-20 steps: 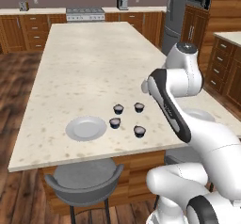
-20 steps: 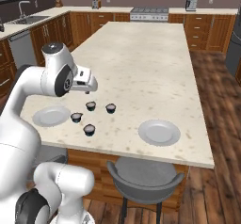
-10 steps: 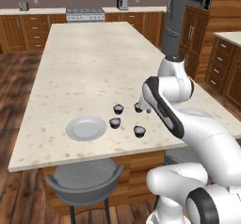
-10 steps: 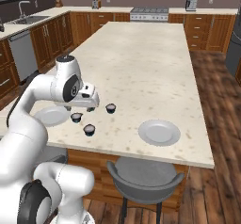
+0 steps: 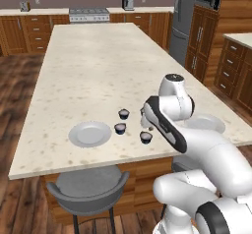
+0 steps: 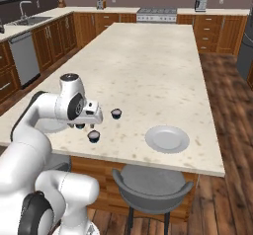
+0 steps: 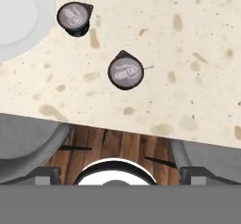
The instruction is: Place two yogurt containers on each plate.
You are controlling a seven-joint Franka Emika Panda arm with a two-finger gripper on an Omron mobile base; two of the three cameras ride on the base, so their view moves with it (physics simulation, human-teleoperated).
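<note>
Low over the table (image 5: 88, 75), the end effector (image 6: 94, 116) hides its fingers; spread or together, I cannot tell.
Below it sits one yogurt container (image 7: 125, 71); two others are cropped beyond.

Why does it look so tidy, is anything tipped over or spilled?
Nothing stands out. The tiny dark round yogurt cups that show stand upright on the speckled cream stone counter with their tops shut, and nothing is spilled. The round grey-white plate lies flat and bare. No cup is on it yet.
</note>
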